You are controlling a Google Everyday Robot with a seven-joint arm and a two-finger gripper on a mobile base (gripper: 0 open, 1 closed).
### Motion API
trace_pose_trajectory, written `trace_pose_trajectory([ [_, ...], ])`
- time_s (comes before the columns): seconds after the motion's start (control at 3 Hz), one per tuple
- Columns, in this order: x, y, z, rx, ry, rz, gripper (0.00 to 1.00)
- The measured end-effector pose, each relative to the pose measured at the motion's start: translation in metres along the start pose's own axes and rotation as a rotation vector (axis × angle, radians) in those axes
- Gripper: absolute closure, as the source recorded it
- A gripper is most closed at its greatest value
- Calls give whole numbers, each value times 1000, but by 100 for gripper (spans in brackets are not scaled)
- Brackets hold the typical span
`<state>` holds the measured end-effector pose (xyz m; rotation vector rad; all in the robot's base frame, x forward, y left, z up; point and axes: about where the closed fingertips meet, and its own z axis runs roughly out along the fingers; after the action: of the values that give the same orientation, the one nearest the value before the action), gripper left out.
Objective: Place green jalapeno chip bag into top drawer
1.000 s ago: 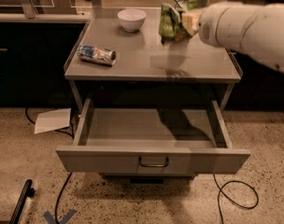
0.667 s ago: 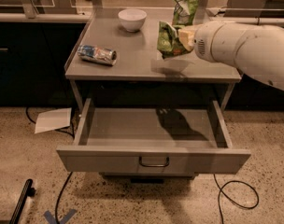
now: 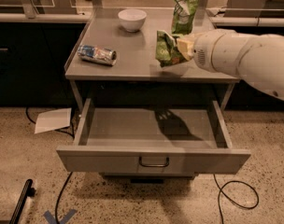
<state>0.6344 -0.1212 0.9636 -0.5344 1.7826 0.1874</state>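
My gripper [image 3: 178, 49] is shut on the green jalapeno chip bag [image 3: 165, 49], a small crumpled green foil bag. It holds the bag in the air above the front right part of the cabinet top [image 3: 132, 55]. The white arm reaches in from the right. The top drawer [image 3: 151, 139] is pulled open below, grey and shallow, with a dark curved handle [image 3: 153, 163] on its front panel. The inside of the drawer holds nothing, and the shadow of the bag and arm falls on its floor.
A white bowl [image 3: 132, 19] stands at the back of the cabinet top. A blue-silver crushed can [image 3: 97, 54] lies at the left. A taller upright green bag [image 3: 185, 6] stands at the back right. A white paper [image 3: 53, 120] and cables lie on the floor.
My gripper has carried the chip bag forward and lower, from near the back right of the cabinet top toward its front edge. The drawer has stayed open.
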Motion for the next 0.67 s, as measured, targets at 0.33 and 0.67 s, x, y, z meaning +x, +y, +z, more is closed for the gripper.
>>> trace_pose_trajectory([
  [0.33,36,22,-39,0,40,64,100],
  [0.67,77,35,-69,32,56,159,100],
])
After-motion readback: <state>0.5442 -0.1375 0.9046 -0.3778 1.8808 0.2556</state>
